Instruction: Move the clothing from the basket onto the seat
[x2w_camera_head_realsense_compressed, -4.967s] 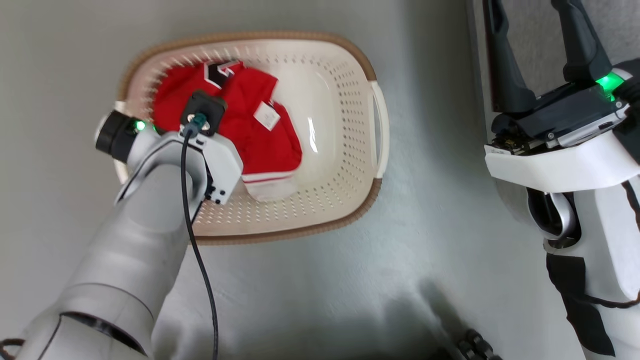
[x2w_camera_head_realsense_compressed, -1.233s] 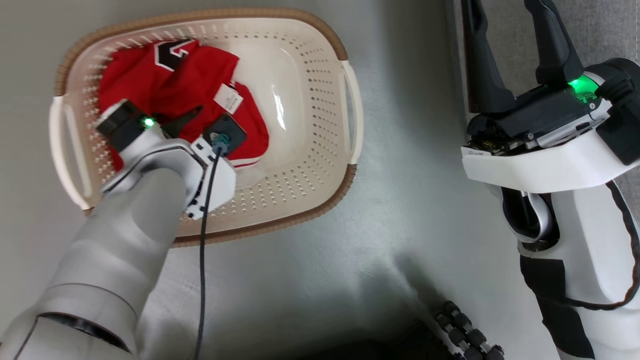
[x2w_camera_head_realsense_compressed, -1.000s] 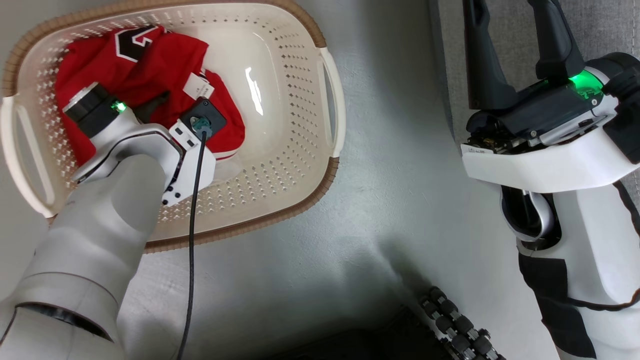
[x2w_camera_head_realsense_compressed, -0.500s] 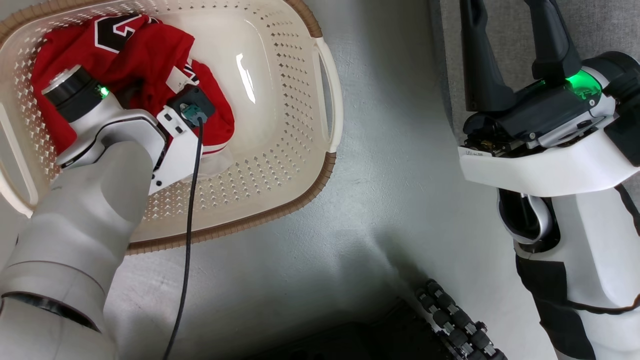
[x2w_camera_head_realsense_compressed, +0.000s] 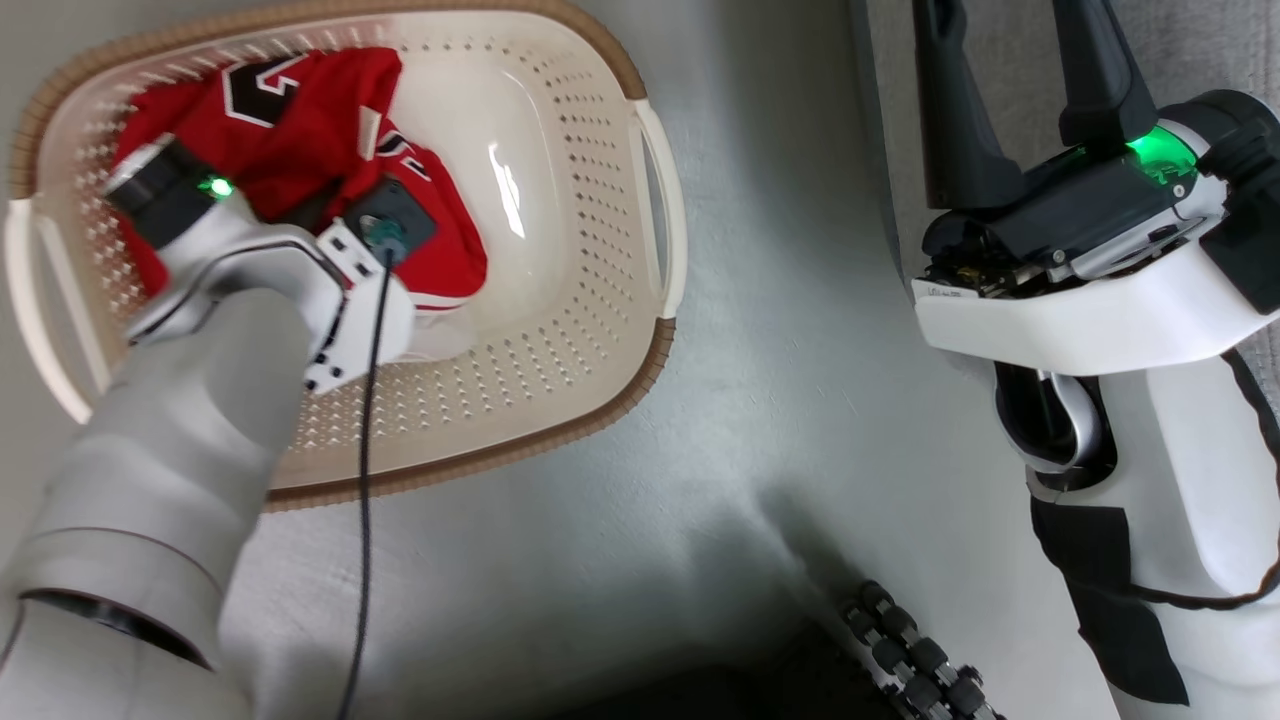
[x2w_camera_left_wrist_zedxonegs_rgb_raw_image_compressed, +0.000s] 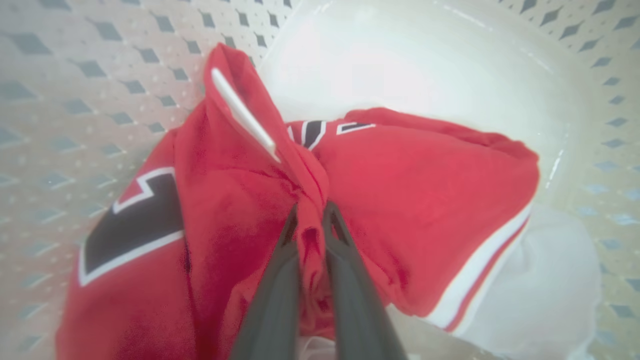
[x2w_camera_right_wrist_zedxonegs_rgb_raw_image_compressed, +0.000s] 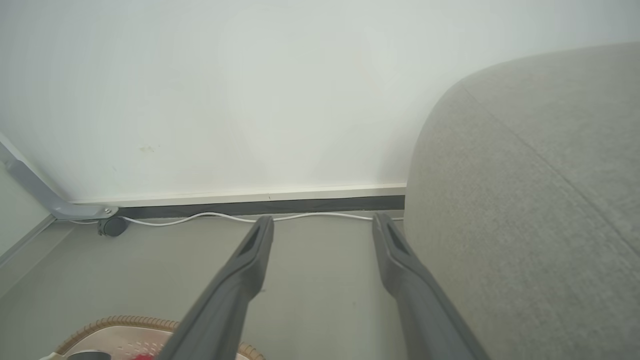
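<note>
I see the grey seat (x2w_camera_right_wrist_zedxonegs_rgb_raw_image_compressed: 525, 200) along the right edge. Its rounded corner is just beside my right gripper (x2w_camera_right_wrist_zedxonegs_rgb_raw_image_compressed: 322, 227), whose fingers stand apart and empty over the floor (x2w_camera_head_realsense_compressed: 760, 420). The basket (x2w_camera_head_realsense_compressed: 600, 330) sits on the floor to the left, apart from the seat. The clothing (x2w_camera_left_wrist_zedxonegs_rgb_raw_image_compressed: 425, 200) lies bunched in the basket's left end, partly hidden by my left forearm (x2w_camera_head_realsense_compressed: 180, 420). My left gripper (x2w_camera_left_wrist_zedxonegs_rgb_raw_image_compressed: 310, 214) is clenched on a raised red fold. A white cable (x2w_camera_right_wrist_zedxonegs_rgb_raw_image_compressed: 200, 216) runs along the wall's foot. Black-and-white lettering (x2w_camera_left_wrist_zedxonegs_rgb_raw_image_compressed: 130, 220) and a white tag (x2w_camera_left_wrist_zedxonegs_rgb_raw_image_compressed: 242, 115) show, but I can read neither.
</note>
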